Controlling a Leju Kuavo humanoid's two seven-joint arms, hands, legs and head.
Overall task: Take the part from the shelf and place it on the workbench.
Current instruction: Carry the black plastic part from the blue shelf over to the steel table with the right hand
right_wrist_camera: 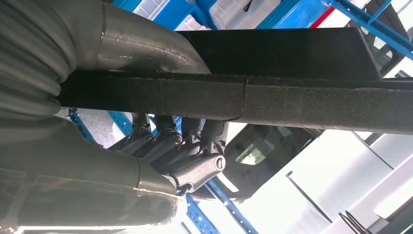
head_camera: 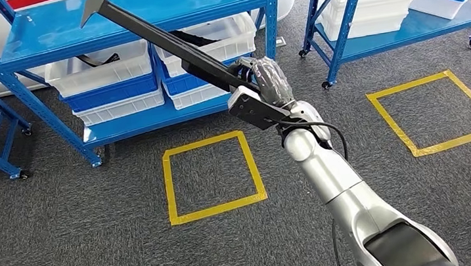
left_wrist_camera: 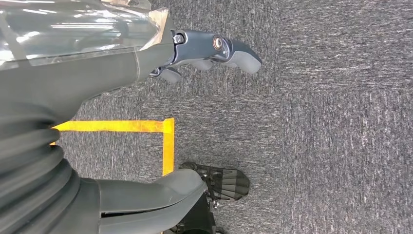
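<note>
You have the right hand (head_camera: 266,85) wrapped around the part (head_camera: 164,45), a long black bar held in the air and slanting up and to the far left, its hooked tip over the top deck of the blue shelf (head_camera: 134,15). In the right wrist view the fingers (right_wrist_camera: 187,146) curl under the bar and the thumb lies over it. White and blue bins (head_camera: 105,77) sit on the lower shelf behind. The left hand (left_wrist_camera: 195,53) hangs over grey carpet near a yellow tape corner (left_wrist_camera: 165,129); its fingers look open and holding nothing, though the view is partial. A yellow tape square (head_camera: 211,175) lies on the floor just left of the right arm.
</note>
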